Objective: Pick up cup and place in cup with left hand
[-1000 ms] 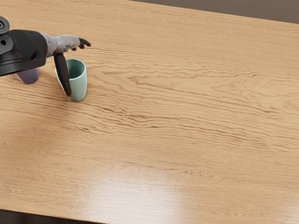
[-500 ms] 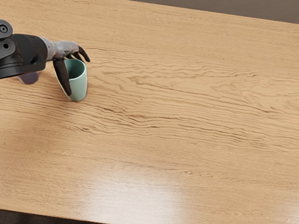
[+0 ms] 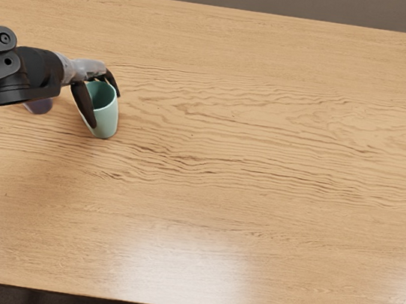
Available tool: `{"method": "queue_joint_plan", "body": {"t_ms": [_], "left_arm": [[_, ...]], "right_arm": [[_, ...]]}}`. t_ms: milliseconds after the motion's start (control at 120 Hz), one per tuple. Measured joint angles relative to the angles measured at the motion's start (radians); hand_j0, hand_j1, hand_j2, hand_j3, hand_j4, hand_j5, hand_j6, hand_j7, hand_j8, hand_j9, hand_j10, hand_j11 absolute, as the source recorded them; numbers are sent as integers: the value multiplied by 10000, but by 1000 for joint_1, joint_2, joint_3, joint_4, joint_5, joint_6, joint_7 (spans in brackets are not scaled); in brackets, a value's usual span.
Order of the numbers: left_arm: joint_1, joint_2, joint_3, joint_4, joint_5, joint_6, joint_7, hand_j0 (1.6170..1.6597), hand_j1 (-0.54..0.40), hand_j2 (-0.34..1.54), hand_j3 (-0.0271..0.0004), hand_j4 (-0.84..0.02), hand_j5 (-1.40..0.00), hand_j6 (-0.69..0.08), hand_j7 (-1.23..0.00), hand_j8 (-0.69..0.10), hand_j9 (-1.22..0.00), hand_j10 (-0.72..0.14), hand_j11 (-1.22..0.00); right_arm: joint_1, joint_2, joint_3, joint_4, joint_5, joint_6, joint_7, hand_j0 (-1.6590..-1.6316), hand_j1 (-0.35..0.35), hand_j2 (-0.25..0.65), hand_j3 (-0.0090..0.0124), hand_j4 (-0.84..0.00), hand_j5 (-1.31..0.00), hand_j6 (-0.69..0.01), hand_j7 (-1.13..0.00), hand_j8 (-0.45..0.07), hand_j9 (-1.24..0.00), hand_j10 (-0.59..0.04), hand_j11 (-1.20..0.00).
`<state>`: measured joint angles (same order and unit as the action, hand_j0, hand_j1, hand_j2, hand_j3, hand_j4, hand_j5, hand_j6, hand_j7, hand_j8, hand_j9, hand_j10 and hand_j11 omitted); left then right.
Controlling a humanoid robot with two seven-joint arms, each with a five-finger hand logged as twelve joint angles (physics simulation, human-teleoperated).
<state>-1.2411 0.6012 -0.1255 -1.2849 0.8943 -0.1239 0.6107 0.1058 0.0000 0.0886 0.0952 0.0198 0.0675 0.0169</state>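
My left hand [image 3: 106,110] reaches in from the left edge and is closed around the upper part of a mint-green cup [image 3: 107,120]. Its thumb lies along the cup's left side, and the fingers curl over the far rim and down its right side. The cup is upright with its mouth showing, and I cannot tell whether it touches the table. A purple cup [image 3: 40,106] stands to the left, mostly hidden under the forearm and wrist.
The wooden table [image 3: 261,168] spans the view, its far edge near the top and its near edge toward the bottom. My left forearm covers part of the table's left side.
The left hand's fingers have curled from nearly straight to bent down against the green cup. The wrist has shifted slightly toward the near side, and the cup has hardly moved.
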Motion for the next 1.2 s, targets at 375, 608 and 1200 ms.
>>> {"method": "queue_joint_plan", "body": {"t_ms": [375,608,1200], "left_arm": [[-32,-1,2,-1,-15,-15,0,16548,-1824,1481,0,-4053,-6516,-2009,-6612,-1760,-6747,-3014,-6817],[-112,33,2,-1,-20,-51,0,16552,-2016,1528,0,-3660,-6942,-1663,-6946,-1486,-6971,-2982,-6989],[-224,183,-1,17,-25,-176,0,16553,-2019,1613,0,-3587,-7106,-1728,-6983,-1756,-7082,-3165,-7005]], "right_arm": [[0,0,0,0,0,0,0,-16581,-3491,-1,0,-5,-1,-6,0,-5,-1,-3,0],[0,0,0,0,0,0,0,-16581,-3491,-1,0,-5,-1,-6,0,-4,-1,-3,0],[0,0,0,0,0,0,0,-16581,-3491,-1,0,-5,-1,-6,0,-4,-1,-3,0]]}}
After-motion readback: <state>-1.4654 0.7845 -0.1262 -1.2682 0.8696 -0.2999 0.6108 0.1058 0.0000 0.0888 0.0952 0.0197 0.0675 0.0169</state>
